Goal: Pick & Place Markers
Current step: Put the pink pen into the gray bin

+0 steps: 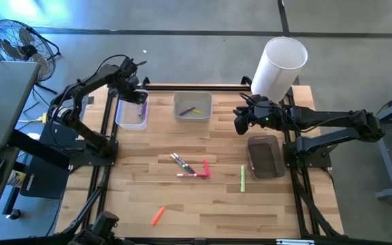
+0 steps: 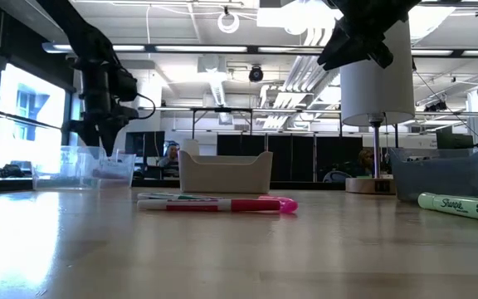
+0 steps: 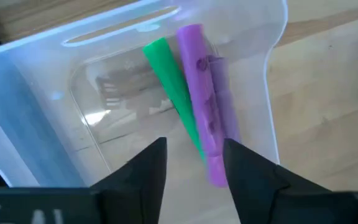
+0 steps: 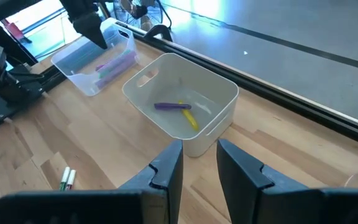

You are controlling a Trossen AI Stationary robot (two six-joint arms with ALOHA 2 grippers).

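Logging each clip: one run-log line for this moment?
left gripper: jaws open over clear bin | purple marker and green marker inside | right gripper: empty

Low view: I can't see the left tool (image 2: 106, 148) tips, they sit behind the clear bin (image 2: 85, 169) wall. Green marker (image 2: 461, 207) is cut off at the frame edge. Left wrist: the purple markers' (image 3: 205, 102) lower ends run behind my tool fingers (image 3: 248, 171), count unclear. High view: the marker cluster (image 1: 190, 166) mid-surface is too small to separate
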